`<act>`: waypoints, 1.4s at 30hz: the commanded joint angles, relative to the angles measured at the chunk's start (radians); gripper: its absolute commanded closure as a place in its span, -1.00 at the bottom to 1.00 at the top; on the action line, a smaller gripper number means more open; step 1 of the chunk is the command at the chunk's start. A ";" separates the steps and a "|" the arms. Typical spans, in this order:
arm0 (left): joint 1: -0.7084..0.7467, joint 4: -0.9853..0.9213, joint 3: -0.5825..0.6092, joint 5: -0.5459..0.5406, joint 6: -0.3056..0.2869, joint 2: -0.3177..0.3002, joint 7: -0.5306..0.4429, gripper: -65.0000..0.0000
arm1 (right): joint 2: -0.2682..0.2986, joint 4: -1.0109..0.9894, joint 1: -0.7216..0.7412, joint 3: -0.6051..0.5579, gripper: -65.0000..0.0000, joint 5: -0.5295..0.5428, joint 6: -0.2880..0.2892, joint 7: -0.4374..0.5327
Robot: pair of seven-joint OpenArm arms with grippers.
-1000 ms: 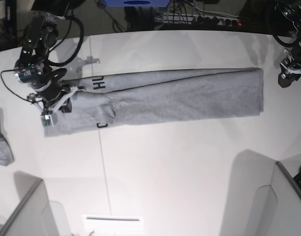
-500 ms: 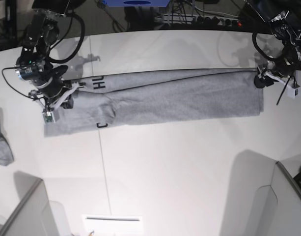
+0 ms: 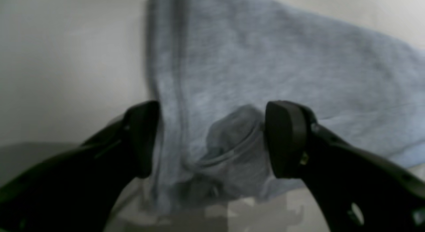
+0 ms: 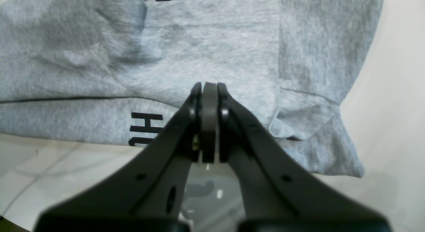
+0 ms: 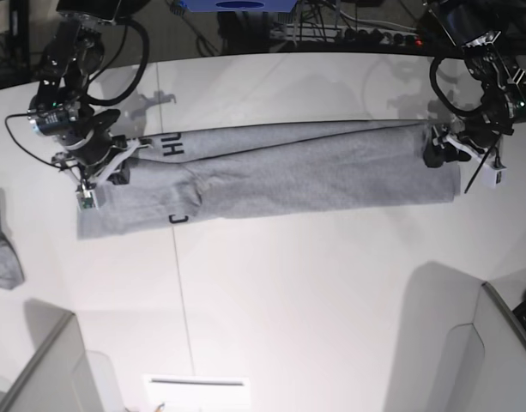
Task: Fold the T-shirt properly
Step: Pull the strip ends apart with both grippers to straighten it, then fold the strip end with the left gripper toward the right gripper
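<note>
Since the earlier frame, left gripper (image 3: pixel 212 139) has reached the folded heather-grey cotton T-shirt (image 5: pixel 314 172), jaws wide astride its bunched corner; right gripper (image 4: pixel 209 92) stays closed, holding nothing visible.

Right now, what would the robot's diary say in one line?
T-shirt: folded long strip on table | left gripper: open astride shirt's end | right gripper: shut, over lettered end
</note>
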 commanded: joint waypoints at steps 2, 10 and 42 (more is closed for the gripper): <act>0.004 -0.013 0.006 0.038 0.006 0.002 0.061 -0.26 | 0.009 0.022 0.009 0.002 1.00 0.012 -0.001 0.022; -0.005 -0.132 -0.001 0.036 0.006 -0.004 0.022 1.00 | 0.009 0.022 0.011 0.004 1.00 0.012 -0.001 0.025; 0.221 0.561 0.281 0.191 0.071 0.088 -0.141 1.00 | 0.009 0.022 0.029 0.056 1.00 0.013 -0.001 0.018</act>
